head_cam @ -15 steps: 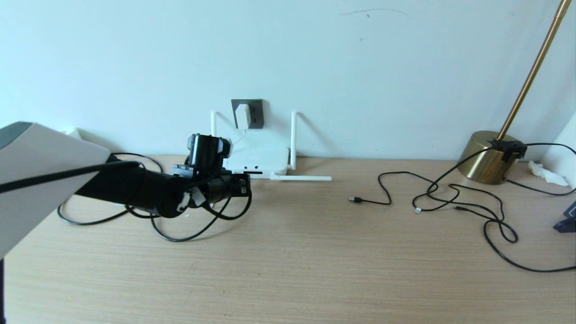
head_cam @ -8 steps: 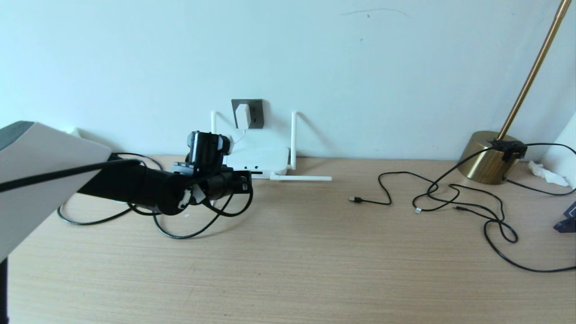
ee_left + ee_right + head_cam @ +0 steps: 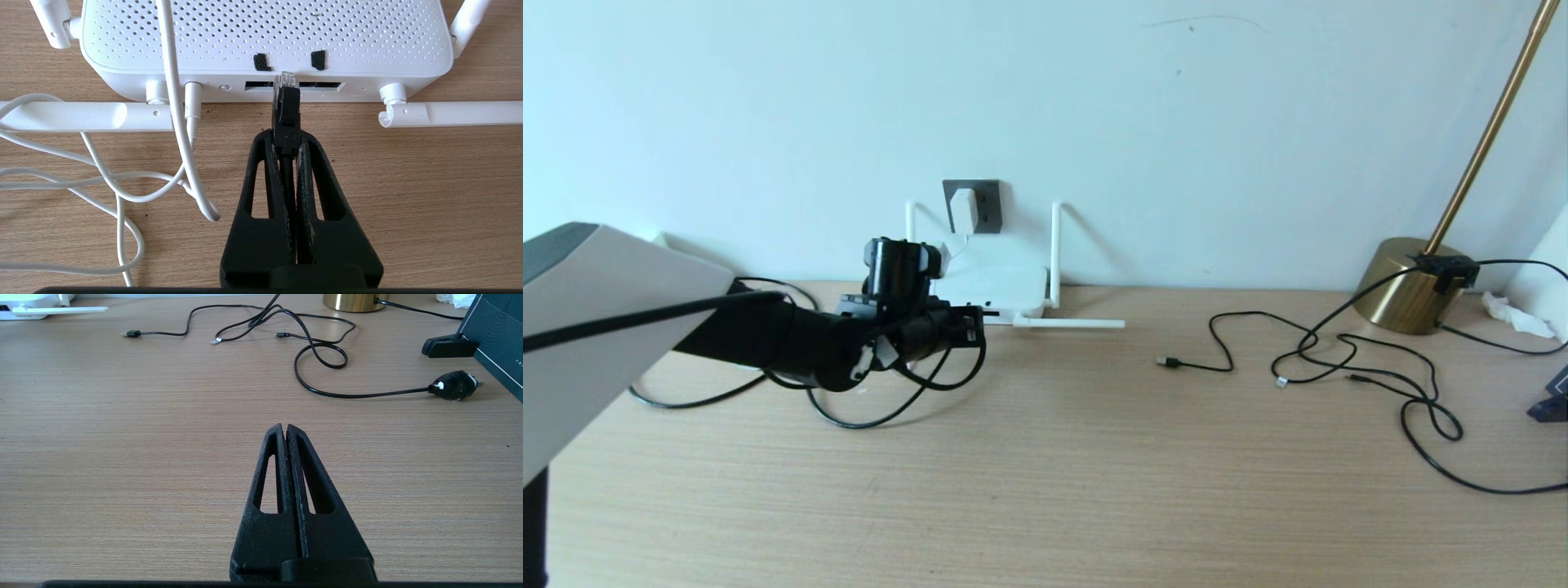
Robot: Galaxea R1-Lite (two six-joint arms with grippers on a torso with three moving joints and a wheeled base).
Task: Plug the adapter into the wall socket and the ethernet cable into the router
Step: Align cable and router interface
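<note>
The white adapter [image 3: 964, 211] sits in the dark grey wall socket [image 3: 985, 204], and its thin white cord runs down to the router [image 3: 992, 288]. In the left wrist view the router [image 3: 265, 36] fills the far side. My left gripper [image 3: 286, 136] is shut on the ethernet cable's black plug [image 3: 287, 108]. The plug's clear tip is right at a dark port slot [image 3: 322, 85] on the router's face; I cannot tell whether it has entered. The black ethernet cable [image 3: 874, 420] loops on the table under my left arm. My right gripper [image 3: 284, 426] hovers shut and empty over bare table.
Two router antennas lie flat on the table, one on each side of the ports [image 3: 449, 112]. The loose white cord [image 3: 122, 196] coils beside the gripper. Thin black USB cables [image 3: 1307, 351] sprawl at the right, near a brass lamp base [image 3: 1409, 286].
My left gripper has edged a little closer to the router's face with the plug in it. The right arm has not moved.
</note>
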